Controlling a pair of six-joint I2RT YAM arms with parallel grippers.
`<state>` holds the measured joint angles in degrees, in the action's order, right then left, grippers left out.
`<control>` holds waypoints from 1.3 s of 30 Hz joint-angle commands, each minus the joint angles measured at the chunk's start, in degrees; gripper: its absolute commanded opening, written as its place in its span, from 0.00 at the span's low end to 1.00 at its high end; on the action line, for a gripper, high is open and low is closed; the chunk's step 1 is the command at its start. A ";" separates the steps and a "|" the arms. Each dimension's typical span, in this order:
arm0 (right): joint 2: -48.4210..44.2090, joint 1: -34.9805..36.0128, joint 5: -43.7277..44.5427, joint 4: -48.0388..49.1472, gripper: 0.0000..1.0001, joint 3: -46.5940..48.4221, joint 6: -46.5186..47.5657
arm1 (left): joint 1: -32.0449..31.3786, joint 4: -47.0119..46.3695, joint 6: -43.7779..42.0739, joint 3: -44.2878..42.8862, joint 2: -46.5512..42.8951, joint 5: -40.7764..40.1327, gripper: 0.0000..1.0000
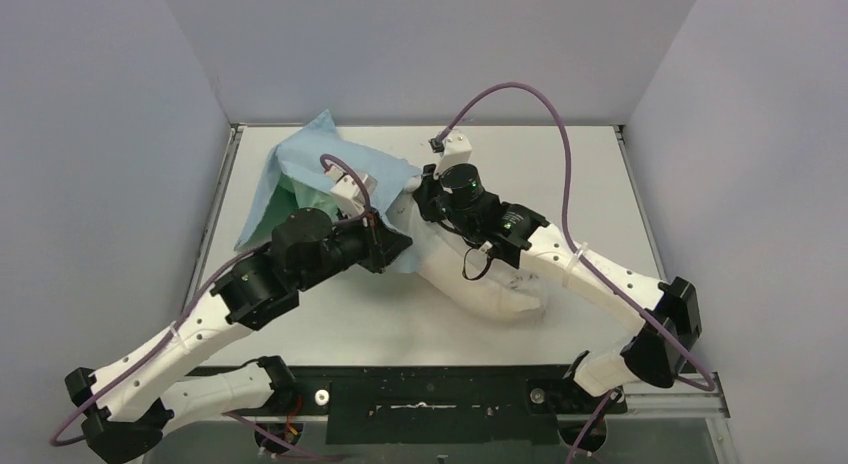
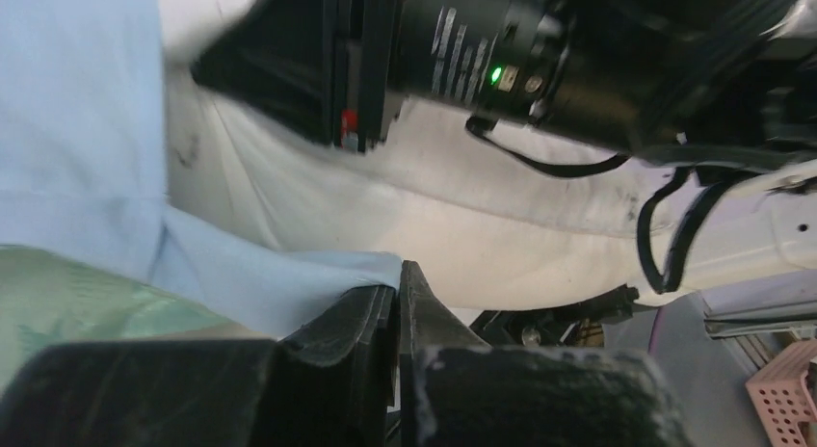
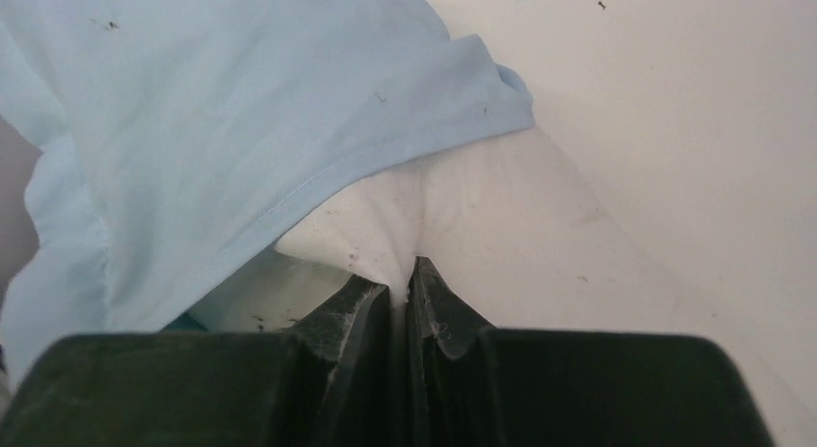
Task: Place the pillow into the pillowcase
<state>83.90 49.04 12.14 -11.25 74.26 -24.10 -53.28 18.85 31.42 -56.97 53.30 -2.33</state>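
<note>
White flat table (image 1: 600, 174) between pale lilac walls (image 1: 100, 134), seen from above. On its far-left part, thin cloth pillowcase (image 1: 300, 164), light blue outside and patterned teal-green within, crumpled and draped over one end of plump off-white fabric pillow (image 1: 480, 289), with the other end bare toward the table's middle. Left gripper (image 1: 400, 246) at the pillowcase's near edge, right gripper (image 1: 422, 196) at its right edge, near each other.

From the left wrist: left gripper (image 2: 398, 291) closed tight, pinching the light blue hem of the pillowcase (image 2: 77, 129). Pillow (image 2: 434, 216) just behind, black right arm (image 2: 482, 52) above.

From the right wrist: right gripper (image 3: 405, 278) pressed together on a pinch of pillow (image 3: 511, 197) fabric, right at the pillowcase (image 3: 241, 110) hem lying over it
</note>
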 commanded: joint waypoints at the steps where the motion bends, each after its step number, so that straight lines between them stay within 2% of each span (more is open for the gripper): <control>1: -5.65 1.79 -5.32 -2.19 0.00 7.41 -5.70 | -1.05 4.54 -6.27 -16.32 -2.51 1.15 0.00; 5: -3.98 0.94 -10.41 -6.03 0.00 15.44 -8.16 | -0.91 7.29 -9.91 -24.21 0.33 -0.71 0.00; 8: -1.75 -2.93 -14.72 -6.31 0.00 19.01 -9.63 | 1.02 8.62 -12.47 -28.58 4.20 -0.97 0.00; 13: 4.72 -12.35 -20.50 -5.29 0.01 19.39 -11.47 | 11.96 4.59 -8.91 -30.77 13.44 8.95 0.00; 15: 8.04 -15.36 -22.66 -3.28 0.09 17.76 -12.15 | 15.76 2.65 -7.99 -30.68 18.86 12.28 0.00; 17: 12.48 -18.70 -25.40 -1.76 0.23 18.09 -10.44 | 18.91 1.25 -7.65 -31.86 23.60 15.31 0.00; 19: 17.78 -22.58 -25.86 -5.67 0.35 22.06 -8.09 | 21.03 2.52 -8.13 -34.69 27.78 15.72 0.14; 20: 21.09 -24.42 -25.93 -9.65 0.40 25.57 -7.17 | 21.63 3.98 -8.95 -36.25 29.17 15.06 0.33; 21: 22.96 -26.38 -25.94 -12.99 0.47 27.89 -6.24 | 22.10 5.35 -10.36 -37.66 29.97 14.50 0.44; 24: 24.02 -31.82 -26.21 -18.68 0.62 30.20 -4.24 | 22.50 8.09 -14.85 -37.57 29.79 12.50 0.58; 28: 19.06 -37.48 -25.92 -18.89 0.81 25.97 -5.06 | 22.86 8.70 -19.38 -32.02 27.07 9.32 0.63; 32: 13.75 -39.48 -18.57 -21.88 0.88 23.01 -6.10 | 22.94 6.15 -24.43 -23.47 25.07 4.66 0.63; 36: 9.47 -39.63 -10.93 -26.00 0.95 20.10 -6.15 | 22.94 -0.76 -27.33 -15.70 25.40 4.84 0.63; 39: 5.97 -39.72 -4.39 -29.87 0.98 17.27 -5.20 | 22.95 -3.90 -28.44 -13.45 27.48 4.70 0.63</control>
<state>94.76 9.02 -2.94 -35.70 94.63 -30.44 -30.63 22.92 7.22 -73.17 78.22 3.57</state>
